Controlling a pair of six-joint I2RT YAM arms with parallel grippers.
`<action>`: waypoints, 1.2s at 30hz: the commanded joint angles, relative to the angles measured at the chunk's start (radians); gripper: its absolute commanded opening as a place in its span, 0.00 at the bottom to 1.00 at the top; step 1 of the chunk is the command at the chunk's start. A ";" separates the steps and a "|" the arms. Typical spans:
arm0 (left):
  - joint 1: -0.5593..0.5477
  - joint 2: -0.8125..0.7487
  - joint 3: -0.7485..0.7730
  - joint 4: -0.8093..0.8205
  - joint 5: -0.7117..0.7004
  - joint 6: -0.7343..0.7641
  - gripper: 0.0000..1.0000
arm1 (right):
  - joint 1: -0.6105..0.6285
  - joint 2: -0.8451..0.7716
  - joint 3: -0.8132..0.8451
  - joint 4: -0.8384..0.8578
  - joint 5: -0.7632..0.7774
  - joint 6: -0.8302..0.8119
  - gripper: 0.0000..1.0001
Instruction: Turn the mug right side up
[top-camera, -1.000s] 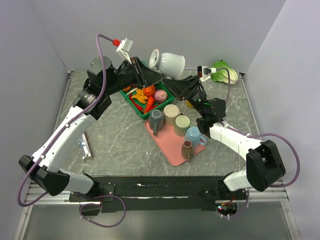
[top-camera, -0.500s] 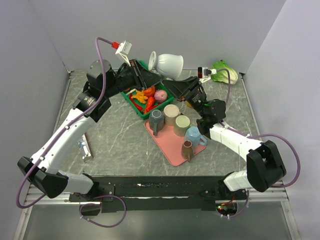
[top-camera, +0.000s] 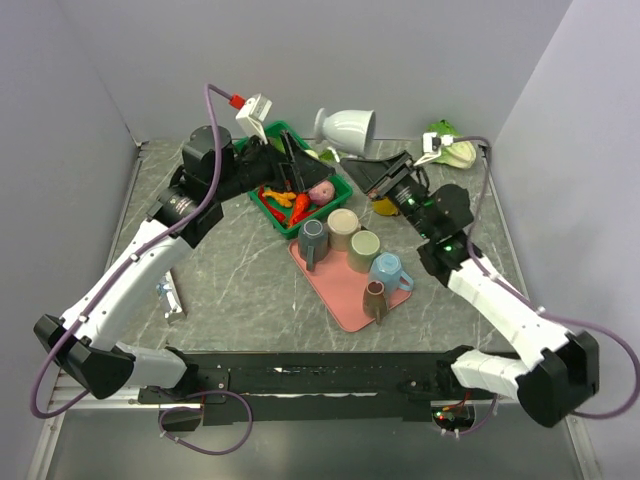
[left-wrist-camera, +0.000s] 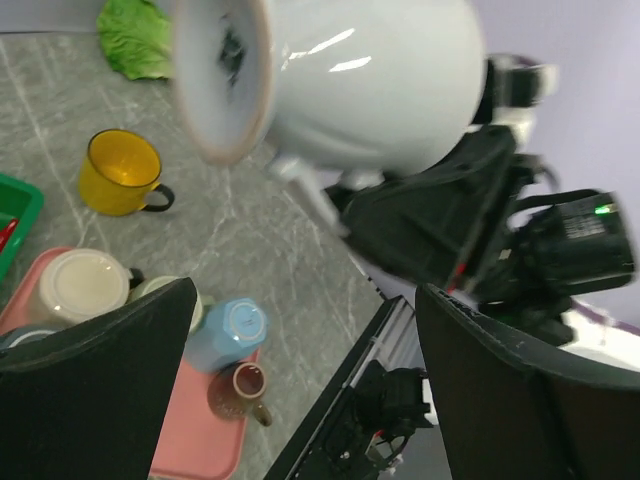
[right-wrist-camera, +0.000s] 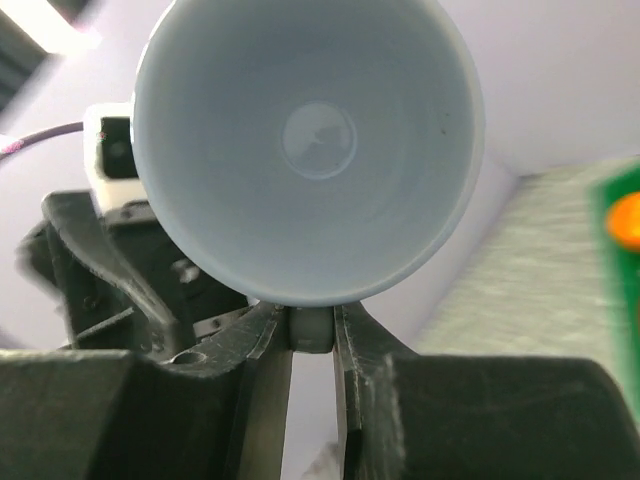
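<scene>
Right gripper: jaws drawn together on a pale piece just under the rim of the white mug, judged to be its handle. The grip is narrow and sits at one edge of the mug, so the body hangs off it unsupported.

Left gripper: fingers spread wide, nothing between them. It stands close to the mug without touching it.

White mug: held in the air over the far side of the table, near the green basket. It lies roughly on its side, with the mouth towards the right arm. It is not yet upright.

Surroundings: the pink tray carries several cups, and a yellow mug stands on the table near the right arm.

Assessment: the step in hand is the turn itself, made on the right wrist alone.

Recommendations:
- Roll the wrist slowly until the mouth faces up; a handle-only grip may let the mug swing or slip.
- Draw the left arm back before the roll, as it is close.
- Lower onto bare table, apart from the tray, basket and yellow mug.
- Part the jaws only once the base sits flat.
</scene>
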 joint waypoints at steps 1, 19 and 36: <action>0.001 -0.037 0.014 -0.055 -0.092 0.058 0.96 | -0.033 -0.118 0.158 -0.328 0.197 -0.309 0.00; 0.001 0.044 -0.024 -0.189 -0.147 0.137 0.96 | -0.338 0.090 0.182 -0.864 0.473 -0.703 0.00; 0.001 0.087 -0.058 -0.203 -0.155 0.152 0.96 | -0.396 0.455 0.254 -0.781 0.485 -0.731 0.00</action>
